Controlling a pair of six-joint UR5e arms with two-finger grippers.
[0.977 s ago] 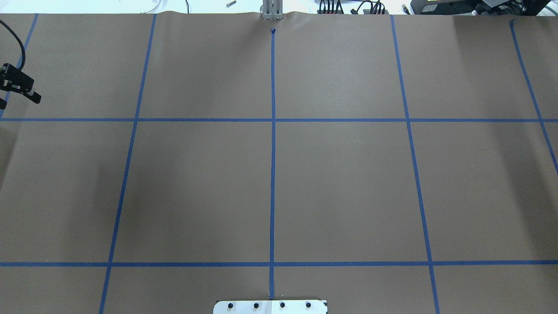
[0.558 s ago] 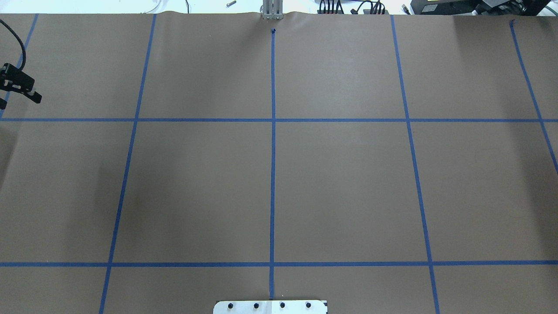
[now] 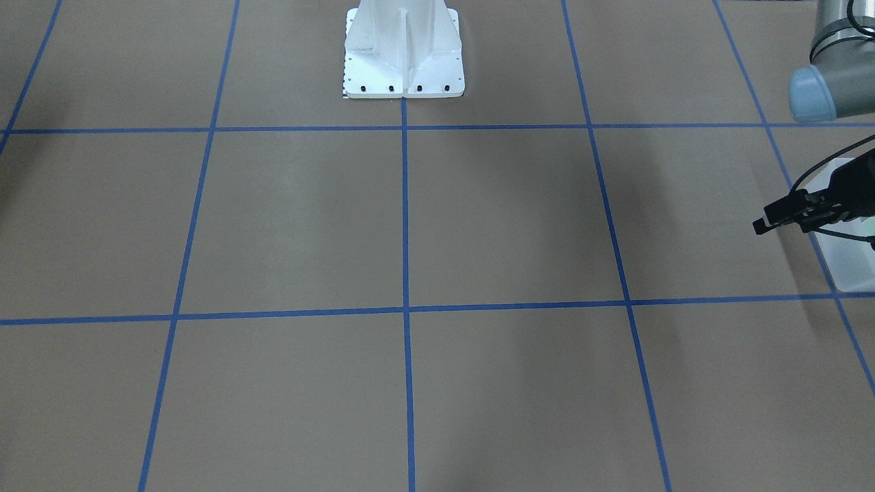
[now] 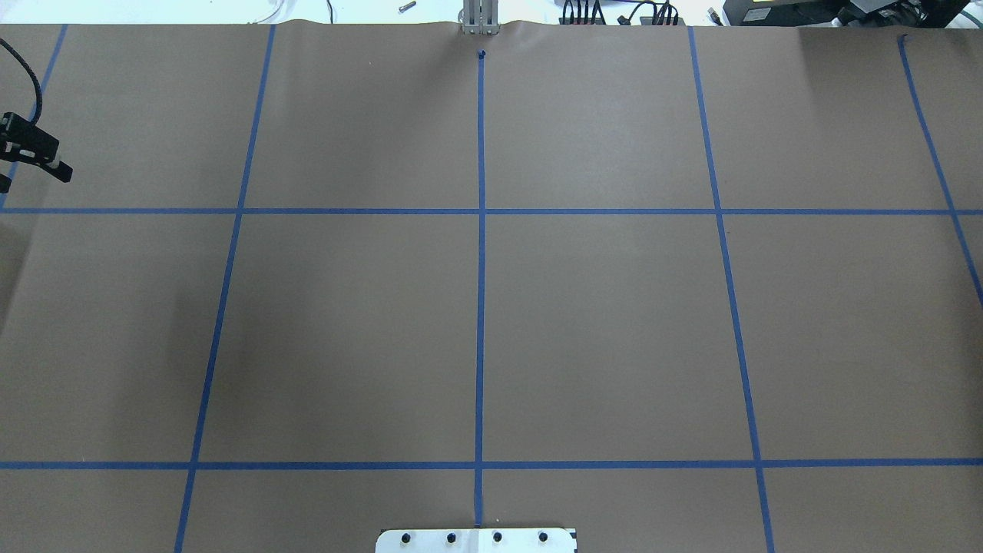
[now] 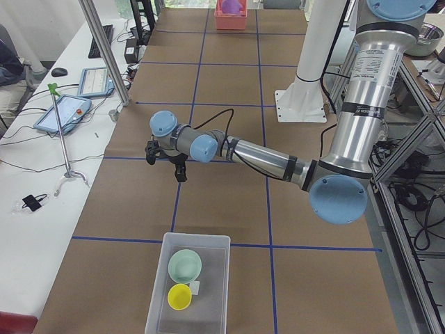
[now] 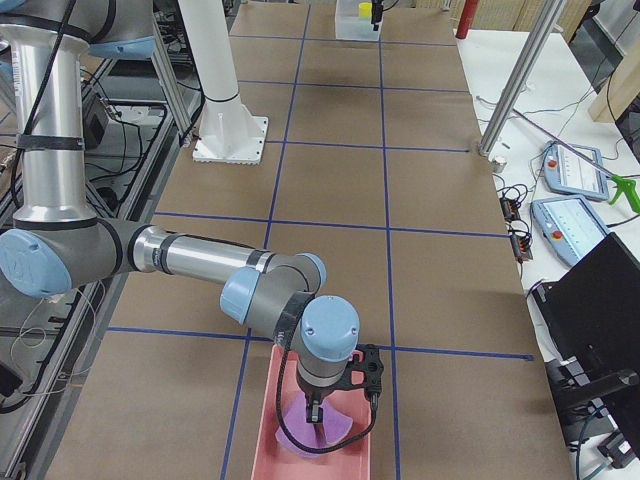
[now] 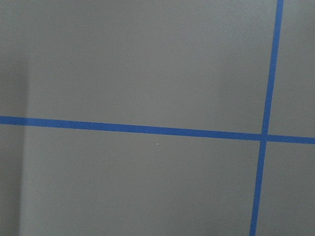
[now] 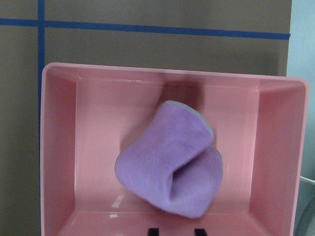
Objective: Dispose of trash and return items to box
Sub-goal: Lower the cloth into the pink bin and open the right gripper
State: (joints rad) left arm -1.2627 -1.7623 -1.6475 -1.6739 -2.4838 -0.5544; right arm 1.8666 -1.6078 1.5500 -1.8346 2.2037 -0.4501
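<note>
Left-side cam: the mint bowl (image 5: pixel 185 264) and yellow cup (image 5: pixel 180 297) sit side by side in the frosted box (image 5: pixel 214 278) on the bench (image 5: pixel 229 83). The left gripper (image 5: pixel 164 161) hangs past it, jaws spread, nothing in them.

Right wrist cam: the right gripper (image 8: pixel 176 231) is over a pink bin (image 8: pixel 59 147) with a purple wad (image 8: pixel 172 167) inside, jaws just starting to open.

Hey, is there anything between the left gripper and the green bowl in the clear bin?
Nothing visible. Only bare brown paper lies between the left gripper and the bin, whose top is open. The bowl sits upright inside, with the yellow cup beside it.
</note>
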